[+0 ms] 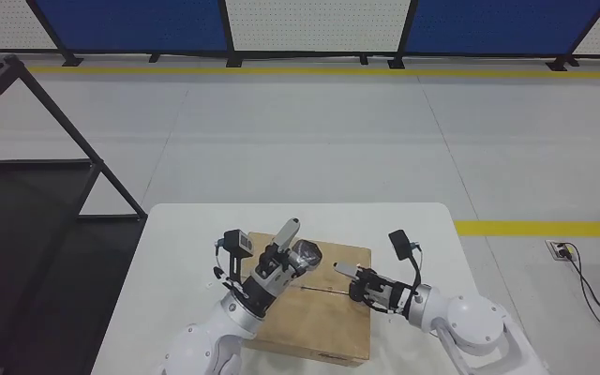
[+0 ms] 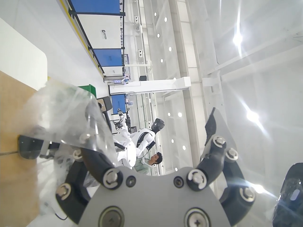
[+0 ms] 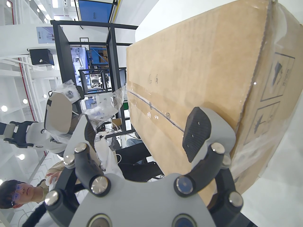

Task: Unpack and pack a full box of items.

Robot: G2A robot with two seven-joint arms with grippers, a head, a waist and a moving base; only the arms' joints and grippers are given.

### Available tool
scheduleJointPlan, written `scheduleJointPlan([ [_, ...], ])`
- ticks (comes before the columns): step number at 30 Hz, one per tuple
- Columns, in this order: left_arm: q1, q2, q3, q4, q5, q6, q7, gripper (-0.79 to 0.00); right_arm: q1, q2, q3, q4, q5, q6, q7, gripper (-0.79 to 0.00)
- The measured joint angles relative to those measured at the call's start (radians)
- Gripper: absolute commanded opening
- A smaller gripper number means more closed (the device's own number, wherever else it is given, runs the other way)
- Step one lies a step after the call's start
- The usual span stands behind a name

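In the top view, the cardboard box (image 1: 319,323) is sitting closed at the 6 o'clock side of the white table (image 1: 187,244), its top seam running across it. The left gripper (image 1: 295,246) is hovering over the box's 11 o'clock corner, with a crumpled wad of clear plastic film (image 1: 306,255) bunching at one of its fingers. The right gripper (image 1: 354,279) is hanging at the box's 2 o'clock edge, just above the top face.

In the left wrist view, the left gripper (image 2: 151,128) is standing released, its fingers spreading wide apart. The plastic film (image 2: 66,109) is draping over one finger and veiling it, while the other finger (image 2: 213,124) is standing bare against the hall ceiling. The box (image 2: 14,119) is lying under the film-covered finger.

In the right wrist view, the right gripper (image 3: 142,124) is also gaping, grasping nothing. One ribbed finger pad (image 3: 197,133) is hanging over the box (image 3: 189,60) near its top edge, close to the taped seam; whether it is touching is unclear. Clear film is clinging to the box's side panel. Farther off, the left gripper (image 3: 59,114) is showing with the film.
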Motion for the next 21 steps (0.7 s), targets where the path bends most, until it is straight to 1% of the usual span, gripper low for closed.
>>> scheduleJointPlan([
  [10, -0.006, -0.008, 0.009, 0.003, 0.013, 0.009, 0.002, 0.000, -0.053, 0.014, 0.063, -0.047, 0.010, -0.024, 0.011, 0.000],
  [21, -0.016, -0.016, 0.022, 0.015, 0.023, 0.018, -0.001, 0.000, -0.065, 0.023, 0.079, -0.041, 0.011, -0.013, 0.050, 0.000],
])
